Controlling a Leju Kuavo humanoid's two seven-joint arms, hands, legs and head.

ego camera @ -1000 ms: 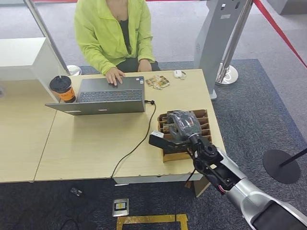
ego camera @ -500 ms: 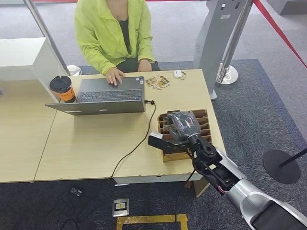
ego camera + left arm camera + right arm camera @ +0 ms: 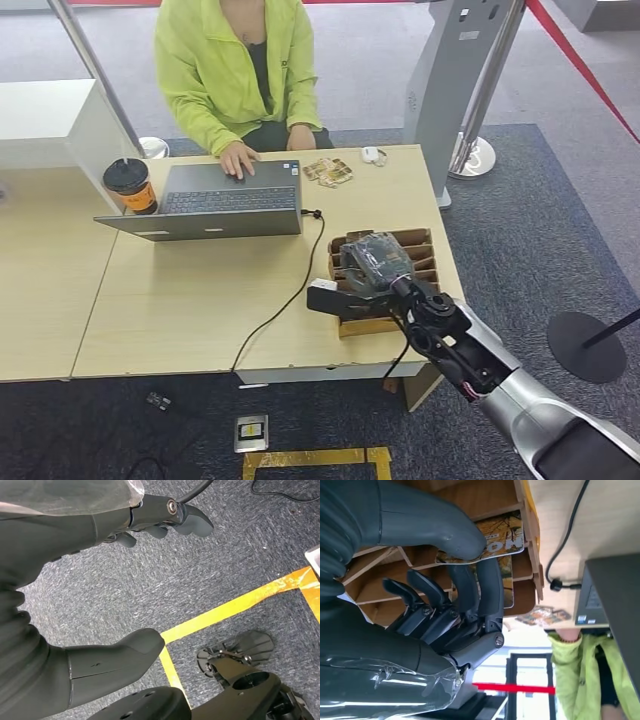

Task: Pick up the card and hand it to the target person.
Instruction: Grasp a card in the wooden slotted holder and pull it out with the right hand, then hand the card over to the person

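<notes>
Glossy printed yellow-leaf card, thin and probably slippery, sits pinched between my right hand's thumb and fingers; I'd grip its exposed edge. Left hand hangs slack and holds nothing.

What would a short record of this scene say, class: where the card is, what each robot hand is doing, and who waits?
card: in the wooden box, pinched between thumb and fingers
right robot hand: over the box, holds the card
left robot hand: hangs above carpet, holding nothing
person: seated behind the table, hand on laptop
nearby: coffee cup
</notes>
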